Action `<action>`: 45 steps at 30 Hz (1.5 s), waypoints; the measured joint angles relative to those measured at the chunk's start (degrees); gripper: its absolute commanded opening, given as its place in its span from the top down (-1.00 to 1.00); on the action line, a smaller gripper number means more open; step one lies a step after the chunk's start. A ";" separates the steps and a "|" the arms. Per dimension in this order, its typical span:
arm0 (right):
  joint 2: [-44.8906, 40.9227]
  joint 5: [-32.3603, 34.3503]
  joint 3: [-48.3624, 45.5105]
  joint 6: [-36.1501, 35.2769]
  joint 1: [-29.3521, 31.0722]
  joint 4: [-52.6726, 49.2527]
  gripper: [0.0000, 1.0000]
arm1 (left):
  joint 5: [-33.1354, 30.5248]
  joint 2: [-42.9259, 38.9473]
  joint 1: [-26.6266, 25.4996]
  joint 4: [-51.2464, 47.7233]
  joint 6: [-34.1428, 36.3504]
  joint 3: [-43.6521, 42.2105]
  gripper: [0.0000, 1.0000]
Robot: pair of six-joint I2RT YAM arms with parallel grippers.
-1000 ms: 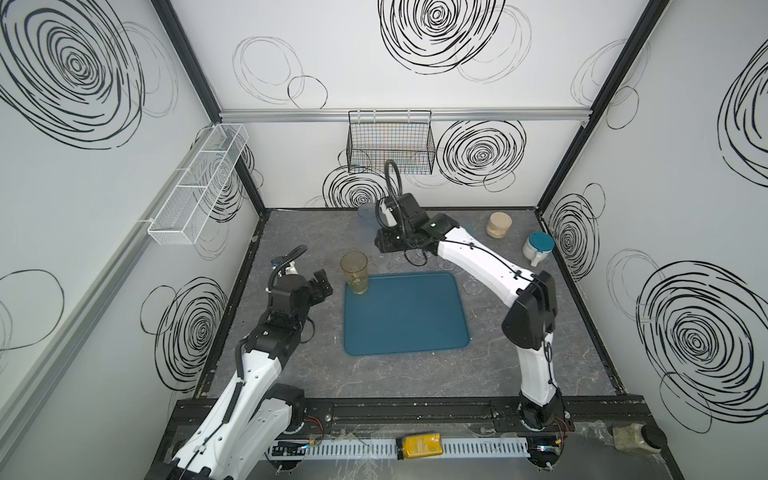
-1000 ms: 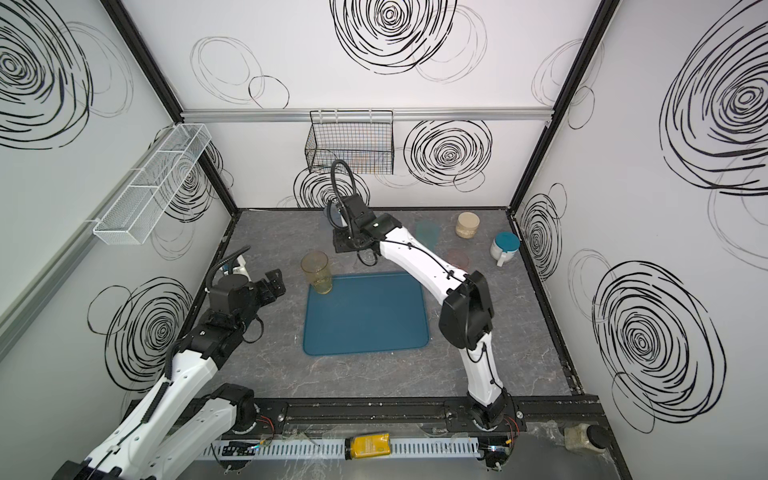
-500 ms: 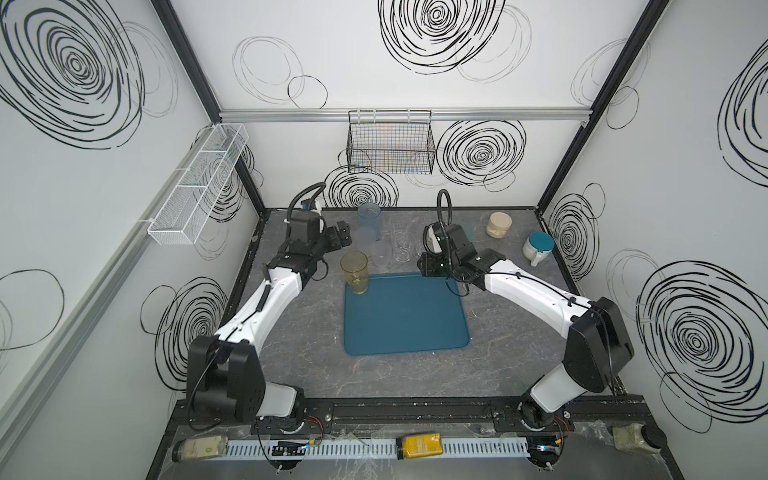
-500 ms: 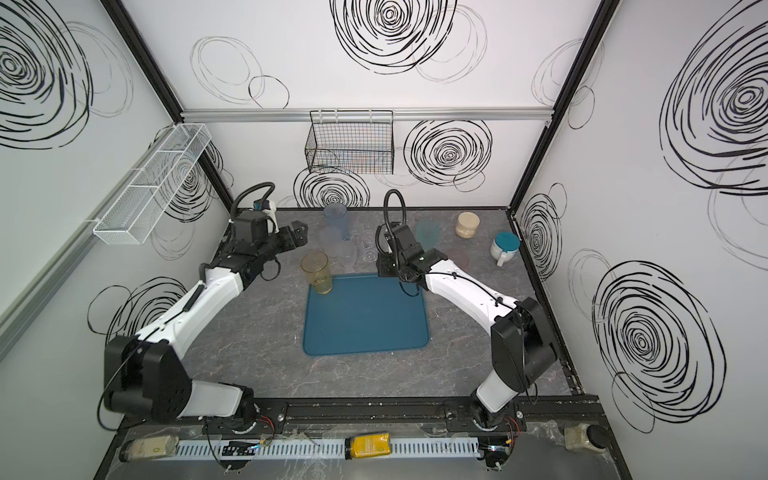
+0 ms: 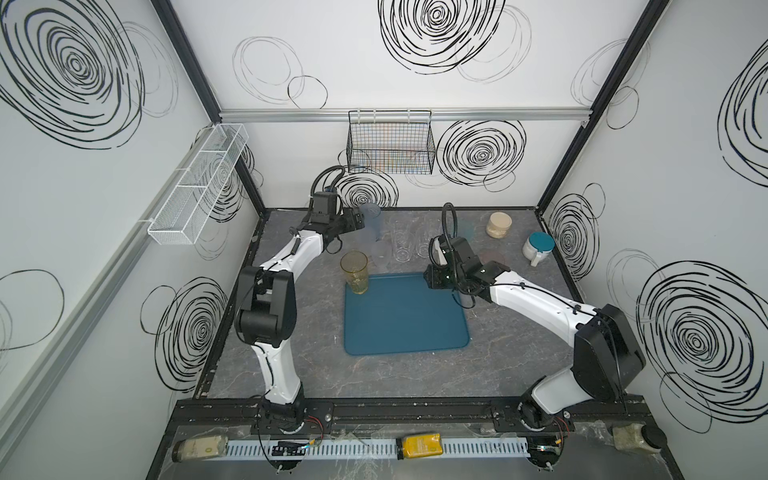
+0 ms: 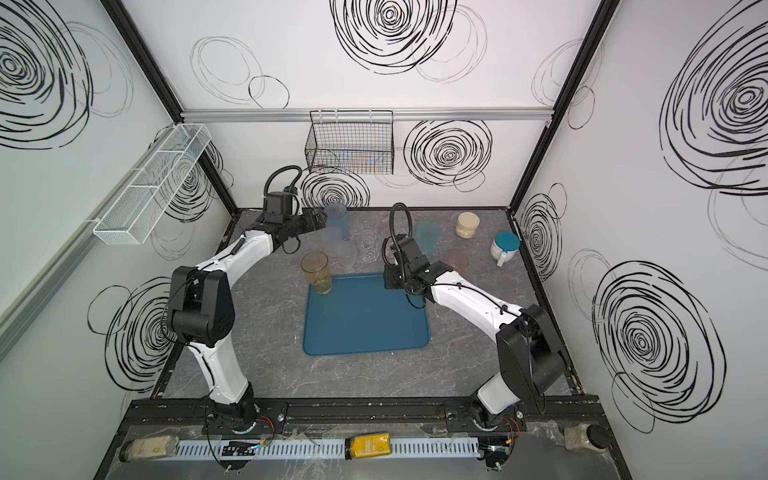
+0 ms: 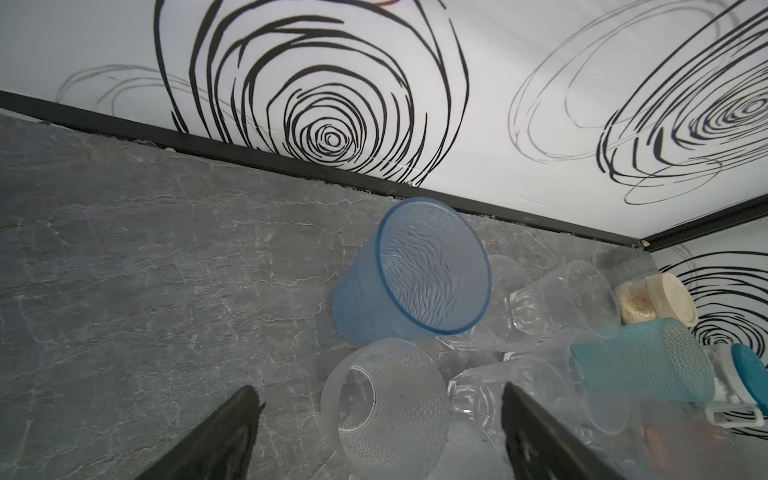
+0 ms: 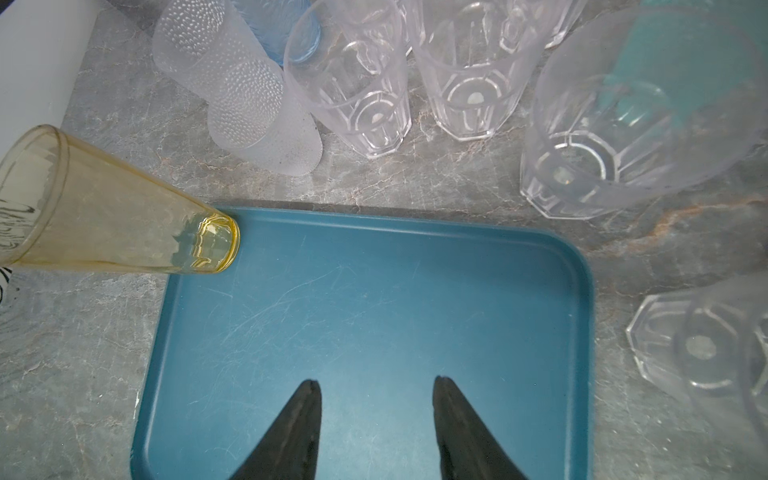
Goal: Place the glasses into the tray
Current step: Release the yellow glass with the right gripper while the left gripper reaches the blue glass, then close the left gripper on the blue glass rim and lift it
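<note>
Collection of the next tumbler is the step in hand. One amber see-through tumbler (image 5: 354, 272) stands upright on the far left corner of the flat dark teal-blue tray (image 5: 405, 320). The others, clear faceted tumblers (image 8: 357, 83) among them, crowd the grey marbled tabletop (image 5: 415, 374) just beyond the tray's far edge.

The left gripper (image 7: 376, 386) hangs at the back of the table, jaws spread wide and empty. A frosted dimpled tumbler (image 7: 386, 407) sits right ahead of it, with a textured blue tumbler (image 7: 415, 286) just behind that. The right gripper (image 8: 375, 380) hovers over the tray near its far edge, jaws parted, holding nothing.

Next, I judge, the left arm must advance until its fingers straddle one tumbler alone, then close gently, since the neighbours stand close enough to be knocked.
</note>
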 measured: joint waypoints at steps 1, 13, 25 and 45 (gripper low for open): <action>-0.11 0.02 -0.46 0.11 0.02 0.11 0.02 | -0.02 1.11 -0.07 0.04 0.02 1.18 -0.87; 0.20 0.17 -2.14 0.72 1.36 1.20 0.02 | -3.58 10.86 -0.94 -1.07 1.07 11.58 -0.77; 0.55 0.37 -4.96 0.72 1.44 3.10 0.02 | -7.28 14.14 -4.72 -2.78 4.17 17.70 -0.65; 1.81 0.17 -4.98 0.76 2.47 3.54 0.01 | -13.55 17.90 -5.18 -3.85 5.29 20.37 0.13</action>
